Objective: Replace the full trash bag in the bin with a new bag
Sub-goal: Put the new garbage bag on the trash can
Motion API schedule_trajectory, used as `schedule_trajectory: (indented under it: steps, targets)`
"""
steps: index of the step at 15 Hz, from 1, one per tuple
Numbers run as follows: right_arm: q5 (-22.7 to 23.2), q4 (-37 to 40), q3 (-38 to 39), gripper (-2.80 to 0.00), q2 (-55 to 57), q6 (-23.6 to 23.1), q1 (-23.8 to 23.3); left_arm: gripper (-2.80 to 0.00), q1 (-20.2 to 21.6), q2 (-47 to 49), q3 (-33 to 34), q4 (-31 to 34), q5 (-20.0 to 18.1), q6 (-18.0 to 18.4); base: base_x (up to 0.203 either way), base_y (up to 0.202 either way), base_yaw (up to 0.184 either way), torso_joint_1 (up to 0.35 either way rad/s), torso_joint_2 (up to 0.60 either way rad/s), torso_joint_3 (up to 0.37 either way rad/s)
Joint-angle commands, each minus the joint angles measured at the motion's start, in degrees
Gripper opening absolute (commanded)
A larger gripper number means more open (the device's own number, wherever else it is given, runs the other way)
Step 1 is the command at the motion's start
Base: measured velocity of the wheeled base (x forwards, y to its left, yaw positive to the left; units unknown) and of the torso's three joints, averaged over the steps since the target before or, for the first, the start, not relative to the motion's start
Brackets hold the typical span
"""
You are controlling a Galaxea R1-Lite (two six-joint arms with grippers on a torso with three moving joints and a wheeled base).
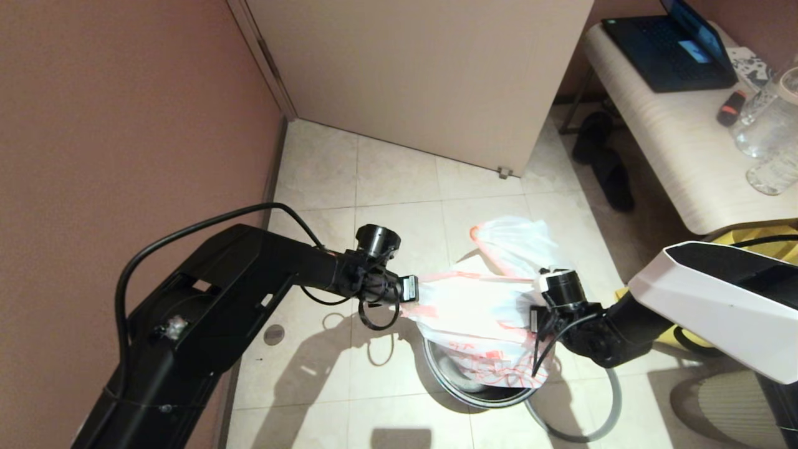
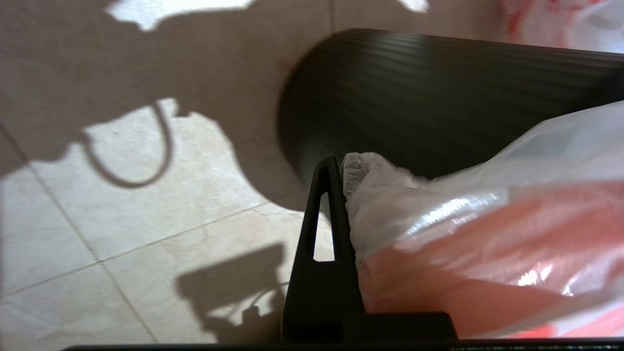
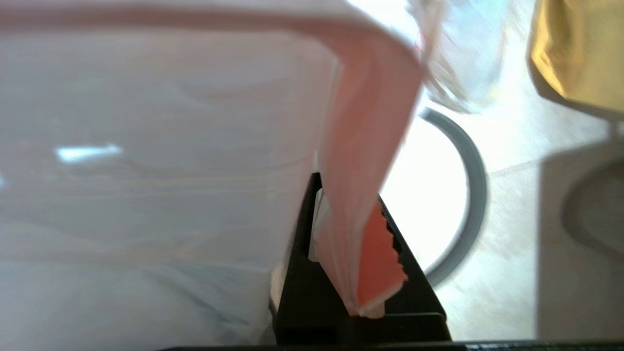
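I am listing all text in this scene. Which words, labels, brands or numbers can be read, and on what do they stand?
None can be read.
New bag: red print, too crumpled to read.
Laptop screen: too small to read.
Patterned card beside it: too small to read.

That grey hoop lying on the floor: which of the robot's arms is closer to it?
The right. Its tool holds the new bag just above the grey hoop; the left tool grips the bag's far side, beyond the bin.

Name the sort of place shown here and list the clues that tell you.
Probably a lived-in room, perhaps a hotel or bedroom: tiled floor, a laptop on a pale bench, dark slippers beneath it, and a door.
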Motion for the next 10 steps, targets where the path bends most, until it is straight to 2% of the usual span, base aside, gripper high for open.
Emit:
schedule_trajectory:
  steps: [1,2,4,6,8,10]
  targets:
    - [1.3,2.6,-5.6,-2.8,3.6,0.1,3.0,-2.8,1.4,-5.2,3.7,0.0,-5.2,0.2,0.0,0.0,0.0,0.0,0.0,0.0]
    - [2.6,5.0,-9.2,-2.8,4.5,0.0,4.9,-2.8,1.3,-6.7,6.1,0.0,-7.4,1.3,0.0,0.0,0.0,0.0,0.0,0.0]
    - [5.1,7.3,-12.4,-2.8,5.3,-0.5,8.0,-2.8,1.5,-8.1,9.9,0.0,-9.8,5.8,0.0,0.0,0.0,0.0,0.0,0.0]
    - [7.4,7.6,-13.0,-2.8,5.4,-1.5,9.0,-2.8,3.1,-9.4,13.0,-0.1,-10.7,7.8,0.0,0.0,0.0,0.0,0.0,0.0]
    - [9.0,7.8,-13.2,-2.8,5.0,-2.0,11.6,-2.8,5.3,-11.2,16.2,0.6,-10.5,8.6,0.0,0.0,0.0,0.0,0.0,0.0]
    - [8.5,7.7,-12.2,-2.8,4.0,-2.1,12.3,-2.8,7.7,-15.4,22.5,0.3,-10.5,8.9,0.0,0.0,0.0,0.0,0.0,0.0]
